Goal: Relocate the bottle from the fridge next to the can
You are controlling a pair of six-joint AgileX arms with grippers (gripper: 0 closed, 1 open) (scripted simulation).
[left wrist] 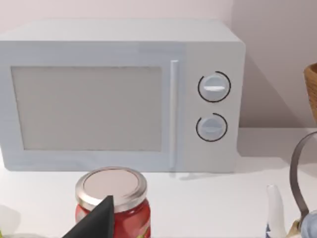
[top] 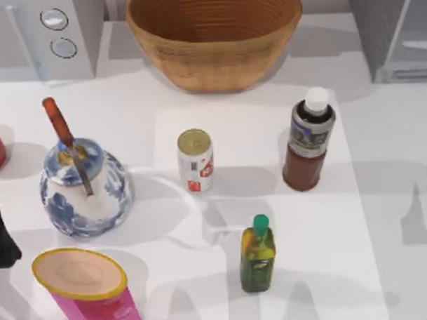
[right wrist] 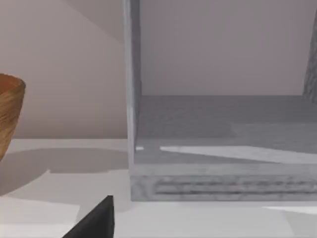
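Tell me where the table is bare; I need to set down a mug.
Bare: right of the bottle, below the fridge; also between the basket and the can. Crowded: left side, around the blue-and-white jar and pink canister.

Basket point(top: 215, 40): grained solid wood, matt. Can point(top: 195, 160): dull metal top. Jar point(top: 84, 185): glossy glazed ceramic. Tabletop point(top: 383, 196): smooth, matt white.

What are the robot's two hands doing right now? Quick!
Left gripper: at the table's left edge, near the red jar with the silver lid; open or shut cannot be told.
Right gripper: facing the open grey fridge; cannot be told.
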